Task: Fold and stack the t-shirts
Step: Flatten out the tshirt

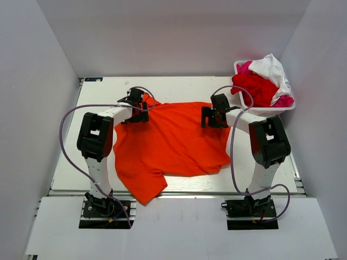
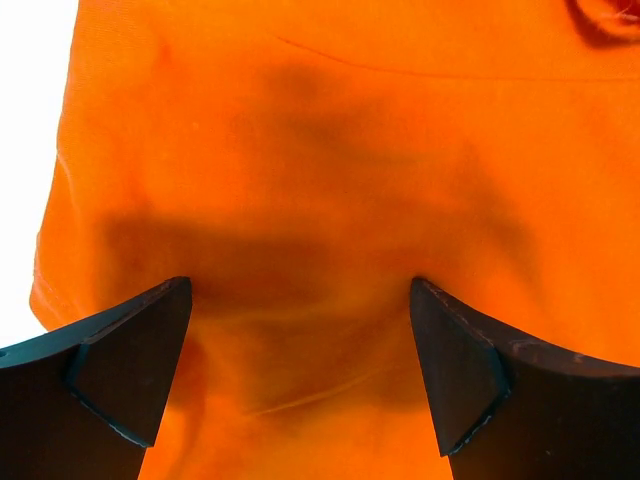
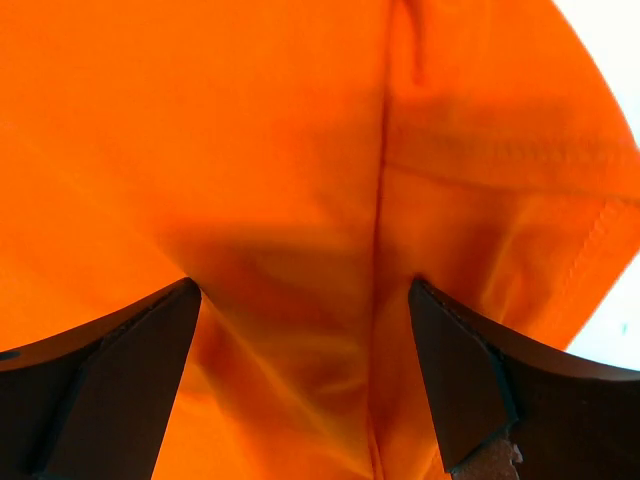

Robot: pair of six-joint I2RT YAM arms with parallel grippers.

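Note:
A bright orange t-shirt point(image 1: 171, 143) lies spread on the white table, its lower left corner hanging over the near edge. My left gripper point(image 1: 134, 115) stands open over the shirt's far left part; in the left wrist view the dark fingers point(image 2: 135, 365) straddle bare orange cloth point(image 2: 300, 200). At the shirt's far right my right gripper point(image 1: 212, 118) is open too, its fingers point(image 3: 465, 385) either side of a seam in the orange cloth point(image 3: 280, 150) near a hemmed sleeve edge. Neither holds anything. More t-shirts, red point(image 1: 255, 86), white point(image 1: 271, 67) and magenta-pink point(image 1: 245, 68), lie heaped in a basket.
The white basket point(image 1: 260, 112) stands at the table's far right corner, close to my right arm. Grey walls enclose the table on three sides. Bare white table point(image 1: 179, 89) shows beyond the orange shirt.

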